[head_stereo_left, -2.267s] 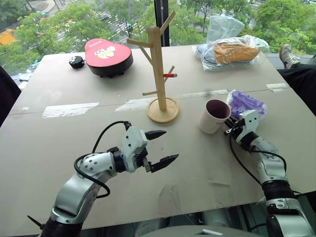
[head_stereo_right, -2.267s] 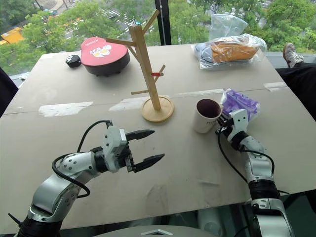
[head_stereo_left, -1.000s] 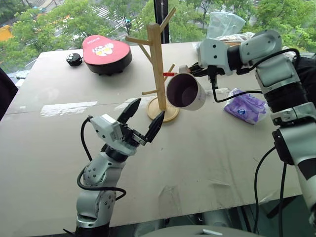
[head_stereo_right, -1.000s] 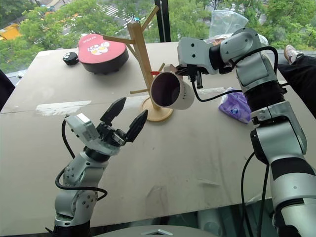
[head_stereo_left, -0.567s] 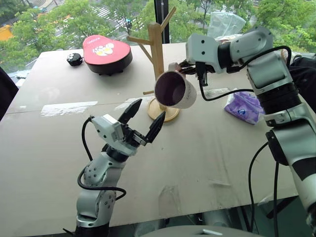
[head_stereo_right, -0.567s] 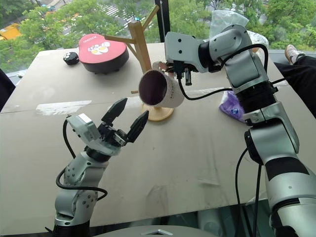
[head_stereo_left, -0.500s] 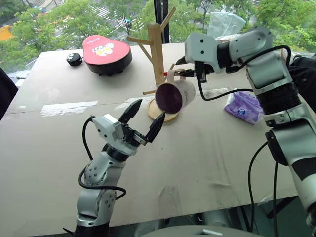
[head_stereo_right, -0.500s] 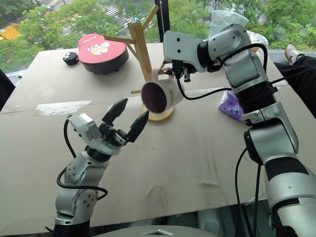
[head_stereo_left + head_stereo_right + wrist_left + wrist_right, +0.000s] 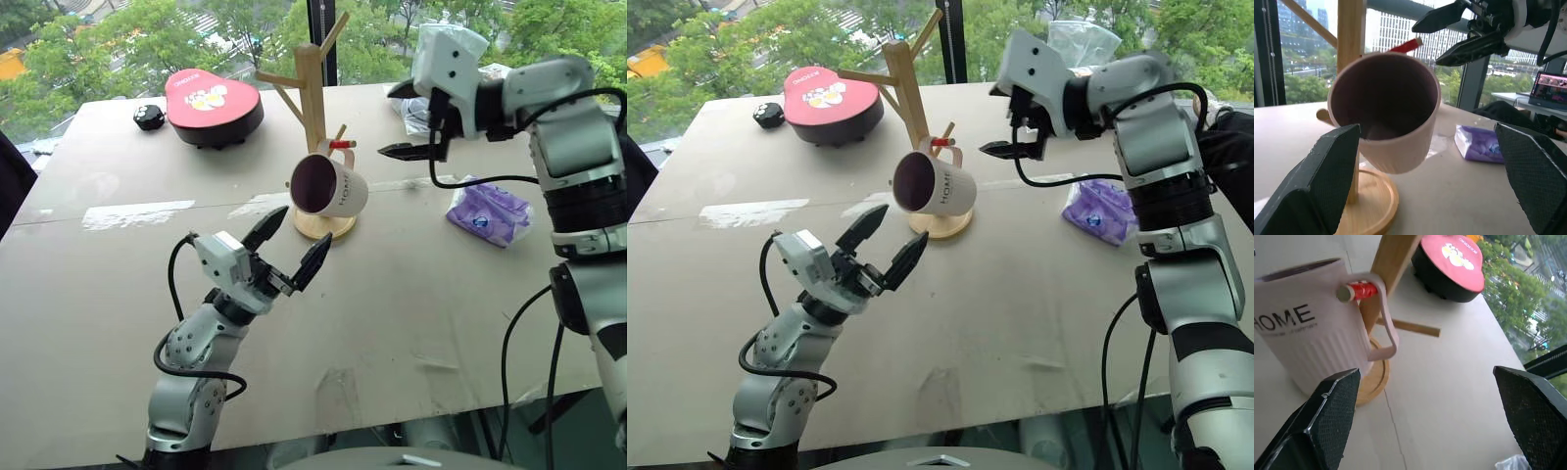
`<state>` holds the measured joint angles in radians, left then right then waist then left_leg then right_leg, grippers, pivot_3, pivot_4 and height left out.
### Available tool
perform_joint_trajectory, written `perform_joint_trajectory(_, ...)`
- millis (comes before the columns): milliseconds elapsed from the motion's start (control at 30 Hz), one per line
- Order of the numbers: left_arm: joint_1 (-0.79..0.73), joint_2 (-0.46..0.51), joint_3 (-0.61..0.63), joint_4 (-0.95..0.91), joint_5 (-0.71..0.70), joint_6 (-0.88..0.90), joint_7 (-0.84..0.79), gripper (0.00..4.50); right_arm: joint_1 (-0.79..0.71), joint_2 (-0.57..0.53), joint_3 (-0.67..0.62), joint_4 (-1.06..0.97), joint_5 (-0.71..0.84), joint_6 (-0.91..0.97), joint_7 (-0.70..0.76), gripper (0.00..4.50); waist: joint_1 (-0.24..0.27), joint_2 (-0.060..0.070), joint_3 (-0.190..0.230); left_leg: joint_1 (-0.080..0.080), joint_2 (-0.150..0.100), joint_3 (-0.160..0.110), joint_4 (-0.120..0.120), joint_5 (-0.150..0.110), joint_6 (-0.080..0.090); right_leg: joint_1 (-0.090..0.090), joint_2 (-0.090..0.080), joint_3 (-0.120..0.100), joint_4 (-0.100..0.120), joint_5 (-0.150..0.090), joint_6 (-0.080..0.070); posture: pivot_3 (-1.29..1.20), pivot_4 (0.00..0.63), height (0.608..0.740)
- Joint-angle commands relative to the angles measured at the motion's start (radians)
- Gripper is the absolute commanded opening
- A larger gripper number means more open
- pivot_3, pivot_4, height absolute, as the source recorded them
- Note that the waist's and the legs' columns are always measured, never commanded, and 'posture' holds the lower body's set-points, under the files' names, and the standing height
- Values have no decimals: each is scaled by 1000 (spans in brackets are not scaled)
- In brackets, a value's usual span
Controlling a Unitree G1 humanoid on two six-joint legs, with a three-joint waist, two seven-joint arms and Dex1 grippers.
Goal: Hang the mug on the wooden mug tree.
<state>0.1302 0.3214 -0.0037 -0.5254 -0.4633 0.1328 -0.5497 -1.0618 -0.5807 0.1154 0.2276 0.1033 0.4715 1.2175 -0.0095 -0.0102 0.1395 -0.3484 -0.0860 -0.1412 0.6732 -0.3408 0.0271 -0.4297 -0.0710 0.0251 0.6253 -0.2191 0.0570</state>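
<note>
Hanging by its handle from the red-tipped peg [image 9: 1357, 290], the mug [image 9: 329, 186] is already on the tree [image 9: 312, 108], mouth tipped toward the robot and lettered side turned to the right. The wrist view shows the peg passing through the handle loop, so the mug's weight sits on the slanted peg and the slope should keep it from sliding off.

The right pincer [image 9: 409, 121] is spread wide and empty, to the right of the mug and level with the peg; open like this it has no hold on the handle, which suggests the release is done and the arm only needs to clear away.

The left pincer [image 9: 292, 245] is also spread and holds nothing. It sits well above the surface [image 9: 411, 294], just in front of the tree's base and under the mug, fingers pointing up toward it, perhaps placed to catch or steady the mug if it slipped.
</note>
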Motion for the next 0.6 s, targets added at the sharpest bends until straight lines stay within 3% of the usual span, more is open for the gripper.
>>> perform_joint_trajectory(33,97,62,-79,15,79,22,-45,4500,212,-43,-127,-151,147,74,17,4399,2,0,0,0,0,0,-1,0,0,0,0,0,0,0,0,0,150,740)
perform_joint_trajectory(167,197,101,-86,62,123,10,-54,4500,586,18,-240,-363,260,114,-103,4399,2,1,1,0,0,1,-2,0,0,-2,0,1,0,0,0,0,150,740)
perform_joint_trajectory(367,258,138,-31,147,157,-54,-78,4500,1149,223,-243,-548,198,-199,-311,4399,18,3,-3,4,2,1,-2,0,0,2,1,1,2,0,0,0,150,740)
perform_joint_trajectory(600,304,167,19,137,125,-78,-131,4500,1329,277,-214,-534,178,-413,-372,4399,11,4,-3,21,1,6,-3,-1,1,17,2,4,1,1,2,0,150,740)
